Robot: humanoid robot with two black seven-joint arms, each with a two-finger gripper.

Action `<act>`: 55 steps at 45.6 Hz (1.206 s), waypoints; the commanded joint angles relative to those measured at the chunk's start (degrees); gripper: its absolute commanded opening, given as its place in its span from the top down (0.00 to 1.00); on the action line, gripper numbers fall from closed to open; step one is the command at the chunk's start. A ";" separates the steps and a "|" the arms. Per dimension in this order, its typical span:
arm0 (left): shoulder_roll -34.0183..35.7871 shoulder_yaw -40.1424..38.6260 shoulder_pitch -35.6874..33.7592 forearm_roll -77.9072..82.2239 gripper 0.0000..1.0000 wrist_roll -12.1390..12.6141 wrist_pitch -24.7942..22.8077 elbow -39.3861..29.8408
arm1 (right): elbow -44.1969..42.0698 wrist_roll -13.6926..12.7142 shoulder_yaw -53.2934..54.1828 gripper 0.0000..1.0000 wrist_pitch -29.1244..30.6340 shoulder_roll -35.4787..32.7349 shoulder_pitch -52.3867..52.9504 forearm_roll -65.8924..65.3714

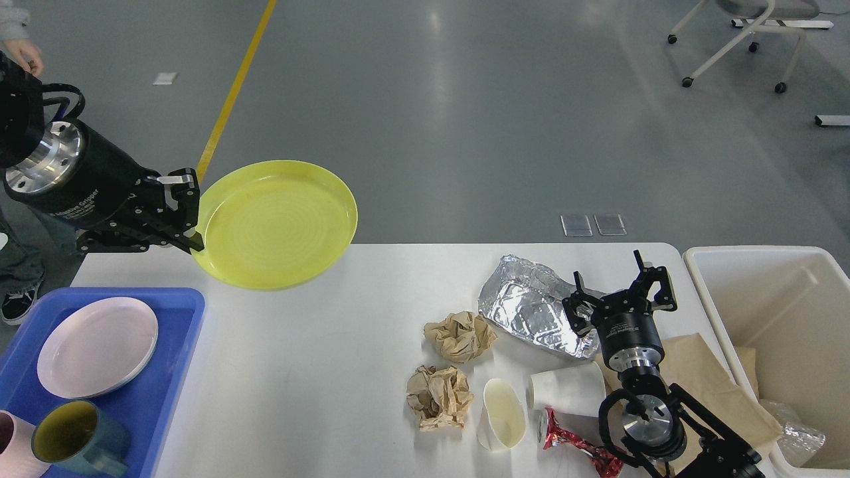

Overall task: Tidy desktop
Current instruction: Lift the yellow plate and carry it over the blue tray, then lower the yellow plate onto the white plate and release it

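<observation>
The white desktop [312, 372] fills the lower half of the head view. My left gripper [189, 222] is shut on the rim of a yellow plate [275, 222], holding it in the air above the desktop's far left edge. My right gripper [621, 289] stands open at the right, over the edge of a crumpled foil tray [531, 309], holding nothing. Two crumpled brown paper balls [459, 335] [438, 397], two tipped white paper cups [501, 413] [568, 388] and a red foil wrapper [574, 445] lie near the right arm.
A blue tray [166, 385] at the near left holds a pink plate [96, 345], a teal mug [76, 438] and a pink cup [13, 445]. A beige bin [770, 318] stands off the right end. A flat brown paper bag [704, 385] lies under the right arm. A person's hand [23, 56] shows top left.
</observation>
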 commanded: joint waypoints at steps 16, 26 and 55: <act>6.34 7.03 -0.37 8.36 1.00 -9.13 -3.44 0.91 | 0.04 0.01 0.00 0.00 0.00 0.00 -0.04 0.00; 11.00 9.67 14.21 7.57 1.00 -8.87 -3.09 13.64 | 0.13 0.01 0.00 0.00 0.00 0.00 -0.04 0.00; 27.53 -24.33 66.15 7.04 1.00 5.64 -0.01 55.57 | 0.13 0.01 0.00 0.00 0.00 0.00 -0.04 0.00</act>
